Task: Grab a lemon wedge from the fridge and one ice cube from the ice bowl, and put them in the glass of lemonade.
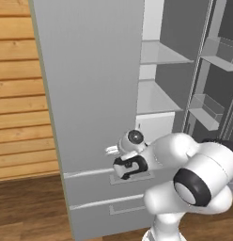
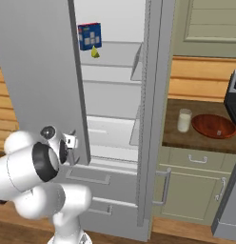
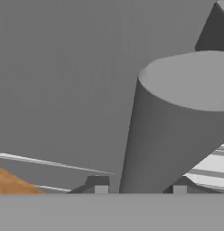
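Left base view: fridge (image 1: 90, 94) door swung open, shelves bare behind it; pincer (image 1: 111, 149) at the door's lower edge | Right base view: lemon wedge (image 2: 95, 53) on upper fridge shelf below a blue box (image 2: 89, 36); glass of lemonade (image 2: 184, 120) and ice bowl (image 2: 214, 126) on worktop (image 2: 186, 138) right of fridge | Hand view: fingertips (image 3: 101, 186) straddle the door's bar handle (image 3: 172, 131), clamped on it.

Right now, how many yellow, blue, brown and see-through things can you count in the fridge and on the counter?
Yellow: 1, the lemon wedge on a fridge shelf
Blue: 1, the box behind it
Reddish-brown: 1, the ice bowl on the counter
Clear: 1, the glass of lemonade beside the bowl
Total: 4
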